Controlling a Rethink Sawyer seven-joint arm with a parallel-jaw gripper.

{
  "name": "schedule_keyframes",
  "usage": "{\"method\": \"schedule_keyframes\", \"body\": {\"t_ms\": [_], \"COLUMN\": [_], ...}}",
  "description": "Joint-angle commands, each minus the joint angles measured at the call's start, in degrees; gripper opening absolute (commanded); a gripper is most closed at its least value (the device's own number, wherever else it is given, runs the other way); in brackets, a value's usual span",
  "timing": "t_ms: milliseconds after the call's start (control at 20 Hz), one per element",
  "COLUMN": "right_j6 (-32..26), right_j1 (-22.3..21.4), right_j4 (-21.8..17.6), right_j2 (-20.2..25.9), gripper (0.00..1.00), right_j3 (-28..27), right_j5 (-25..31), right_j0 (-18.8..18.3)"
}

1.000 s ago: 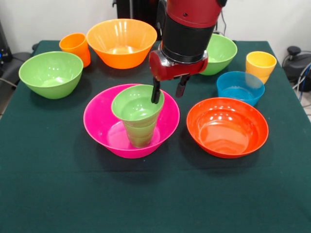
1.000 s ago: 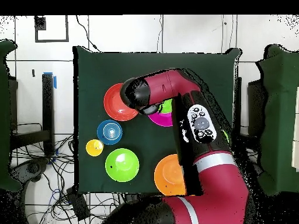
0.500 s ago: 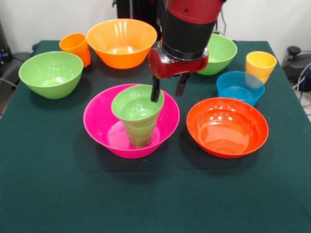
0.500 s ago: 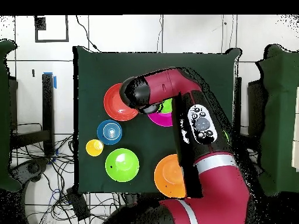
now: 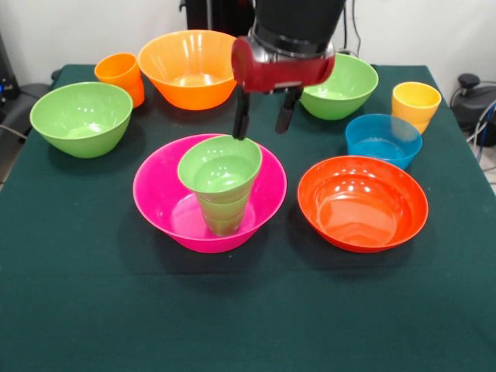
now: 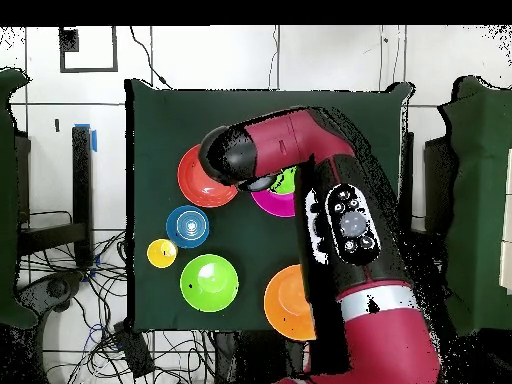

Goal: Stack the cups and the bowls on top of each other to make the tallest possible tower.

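- The hand (image 5: 263, 122) hangs empty above the far rim of the pink bowl (image 5: 167, 200), its two black fingers (image 5: 241, 120) spread apart with nothing between them.
- The tower so far stands near the middle of the counter (image 5: 93, 310): the pink bowl as base, a green cup (image 5: 223, 214) upright inside it, and a small green bowl (image 5: 219, 167) seated on top of the cup. The small bowl sits slightly tilted, its rim touching nothing else.
- Loose pieces: a red-orange bowl (image 5: 363, 203) just beside the pink one, a blue bowl (image 5: 383, 139) and yellow cup (image 5: 415, 104) toward one side edge, a light green bowl (image 5: 346, 84) and an orange bowl (image 5: 194, 67) along the far edge, an orange cup (image 5: 121, 76) at a far corner, and another light green bowl (image 5: 81, 117) by the other side edge.
- In the overhead view the arm (image 6: 330, 210) covers most of the tower; only slivers of pink and green show.
- Judged step: the placement looks finished, and the hand should clear straight up before travelling sideways, so a finger does not clip the small bowl's rim.
- For height, a cup seems the better next piece; the orange one is nearest. Grip it by the rim, lower it centred, and release only once it rests.
- Risk: the narrow cup under the bowl makes the stack tippy.
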Motion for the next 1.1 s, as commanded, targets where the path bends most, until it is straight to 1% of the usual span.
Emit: {"method": "schedule_keyframes", "body": {"t_ms": [50, 150, 250, 400, 550, 750, 900, 1100], "right_j6": [-10.1, -8.0, -5.9, -3.6, -0.7, 2.0, 2.6, 3.1], "right_j1": [-1.0, 1.2, 2.2, 2.0, 1.7, 2.8, 3.2, 2.0], "right_j4": [-1.9, -1.8, -1.9, -1.4, -1.7, -1.2, -0.2, 0.7], "right_j2": [2.4, 2.7, 2.5, 2.3, 1.7, 0.9, 0.5, -0.7], "gripper": [1.0, 1.0, 1.0, 1.0, 1.0, 1.0, 1.0, 1.0], "right_j3": [8.0, 9.2, 9.9, 10.8, 12.0, 11.6, 11.4, 12.1], "right_j5": [-0.5, -3.4, -5.0, -5.3, -7.3, -7.6, -6.9, -6.0], "right_j0": [1.2, 1.1, 1.7, 2.8, 4.3, 6.6, 7.5, 8.2]}}
